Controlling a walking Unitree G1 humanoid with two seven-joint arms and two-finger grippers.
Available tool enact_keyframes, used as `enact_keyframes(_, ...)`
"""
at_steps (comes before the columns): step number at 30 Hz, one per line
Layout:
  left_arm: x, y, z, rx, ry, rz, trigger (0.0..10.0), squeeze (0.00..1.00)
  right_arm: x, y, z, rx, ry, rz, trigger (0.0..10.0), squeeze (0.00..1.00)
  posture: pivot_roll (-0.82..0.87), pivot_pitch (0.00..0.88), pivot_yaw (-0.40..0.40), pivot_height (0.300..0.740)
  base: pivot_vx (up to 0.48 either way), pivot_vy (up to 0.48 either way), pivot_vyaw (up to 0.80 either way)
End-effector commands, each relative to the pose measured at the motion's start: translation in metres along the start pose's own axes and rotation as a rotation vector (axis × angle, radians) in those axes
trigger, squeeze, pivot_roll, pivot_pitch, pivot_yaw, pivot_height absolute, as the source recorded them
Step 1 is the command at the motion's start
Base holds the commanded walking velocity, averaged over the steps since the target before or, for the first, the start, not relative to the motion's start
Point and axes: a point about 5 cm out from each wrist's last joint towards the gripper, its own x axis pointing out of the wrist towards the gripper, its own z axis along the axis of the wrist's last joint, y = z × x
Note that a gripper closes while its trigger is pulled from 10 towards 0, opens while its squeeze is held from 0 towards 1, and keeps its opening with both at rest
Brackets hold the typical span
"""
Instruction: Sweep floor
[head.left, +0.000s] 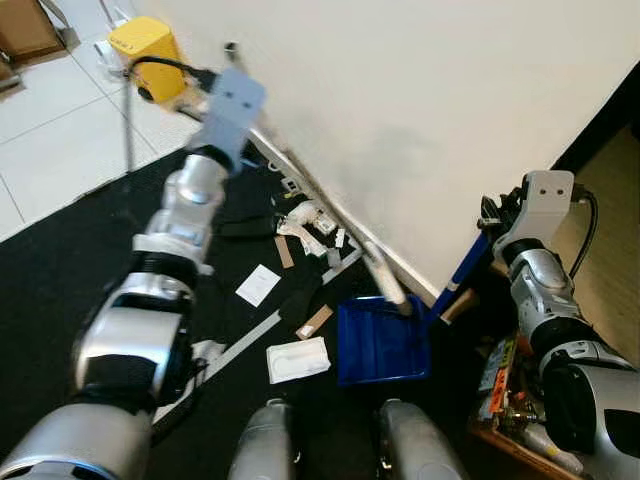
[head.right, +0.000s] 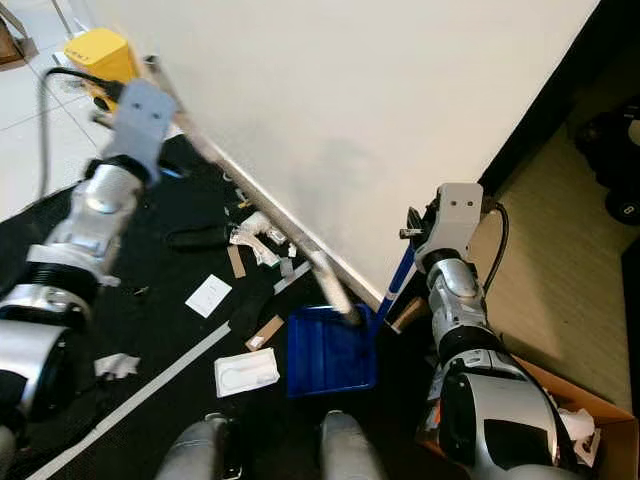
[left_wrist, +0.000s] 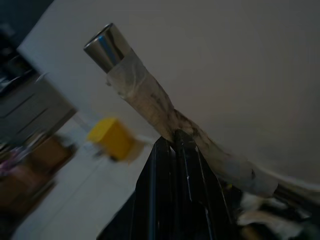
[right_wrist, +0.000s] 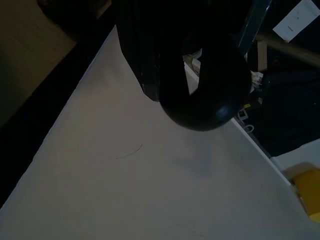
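blue dustpan (head.left: 382, 342) sits lower center on the black floor (head.left: 60, 290), broom head (head.left: 385, 275) at its top edge. left gripper (left_wrist: 175, 137) clenched on the taped broom handle (left_wrist: 150, 95), upper left. right gripper (right_wrist: 172, 75) grasps the dustpan handle (head.left: 462, 272), center right. paper scraps (head.left: 297, 359) and cardboard strip (head.left: 314, 321) lie left of the dustpan; yellow bin (head.left: 148, 50) upper left; white wall (head.left: 420, 110) close behind.

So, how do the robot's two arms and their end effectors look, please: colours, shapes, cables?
Both arms are built of rounded silver metal segments joined by black joints. The left arm has a ribbed white band near the forearm, and each wrist carries a pale grey box-shaped bracket with small screw holes. A black cable loops off the right arm at its wrist. The left end effector has long, glossy black fingers.
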Motion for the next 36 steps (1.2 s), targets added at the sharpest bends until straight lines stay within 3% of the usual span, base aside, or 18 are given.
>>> enact_keyframes(1, -0.002, 0.014, -0.004, 0.025, 0.005, 0.042, 10.0, 0.0, 0.003, 0.003, 0.005, -0.002, -0.018, 0.007, 10.0, 0.0, 0.02, 0.0, -0.013, 0.74, 0.0, 0.0, 0.0)
enact_keyframes(6, -0.01, 0.049, -0.014, 0.07, 0.046, 0.124, 10.0, 0.0, 0.003, 0.005, 0.004, 0.001, -0.015, 0.012, 10.0, 0.0, 0.03, 0.0, -0.012, 0.74, 0.0, 0.0, 0.0)
enact_keyframes(9, -0.012, 0.055, -0.015, 0.062, 0.053, 0.146, 10.0, 0.0, 0.003, 0.006, 0.003, 0.003, -0.014, 0.013, 10.0, 0.0, 0.03, 0.0, -0.01, 0.74, 0.0, 0.0, 0.0)
enact_keyframes(14, -0.008, 0.045, -0.01, 0.044, 0.035, 0.115, 10.0, 0.0, 0.003, 0.007, 0.003, 0.006, -0.013, 0.012, 10.0, 0.0, 0.03, 0.0, -0.004, 0.74, 0.0, 0.0, 0.0)
enact_keyframes(15, -0.004, 0.03, -0.005, 0.025, 0.018, 0.08, 10.0, 0.0, 0.003, 0.007, 0.003, 0.006, -0.015, 0.01, 10.0, 0.0, 0.02, 0.0, -0.001, 0.74, 0.0, 0.0, 0.0)
enact_keyframes(16, -0.004, 0.03, -0.005, 0.025, 0.018, 0.08, 10.0, 0.0, 0.003, 0.007, 0.003, 0.006, -0.015, 0.01, 10.0, 0.0, 0.02, 0.0, -0.001, 0.74, 0.0, 0.0, 0.0)
enact_keyframes(20, 0.002, 0.006, 0.003, -0.001, -0.011, 0.023, 10.0, 0.0, 0.003, 0.005, 0.003, 0.006, -0.017, 0.006, 10.0, 0.0, 0.02, 0.0, 0.003, 0.74, 0.0, 0.0, 0.0)
enact_keyframes(21, 0.007, -0.017, 0.013, -0.024, -0.042, -0.031, 10.0, 0.0, 0.002, 0.003, 0.004, 0.005, -0.02, -0.002, 10.0, 0.0, 0.01, 0.0, 0.008, 0.74, 0.0, 0.0, 0.0)
enact_keyframes(24, 0.01, -0.033, 0.022, -0.041, -0.066, -0.067, 10.0, 0.0, 0.002, 0.001, 0.004, 0.004, -0.023, -0.008, 10.0, 0.0, 0.01, 0.0, 0.01, 0.74, 0.0, 0.0, 0.0)
enact_keyframes(29, 0.012, -0.039, 0.028, -0.055, -0.083, -0.08, 10.0, 0.0, 0.001, -0.001, 0.004, 0.003, -0.024, -0.013, 10.0, 0.0, 0.0, 0.0, 0.012, 0.74, 0.0, 0.0, 0.0)
enact_keyframes(36, 0.009, -0.02, 0.017, -0.033, -0.051, -0.042, 10.0, 0.0, 0.001, 0.0, 0.003, 0.004, -0.022, -0.013, 10.0, 0.0, 0.01, 0.0, 0.01, 0.74, 0.0, 0.0, 0.0)
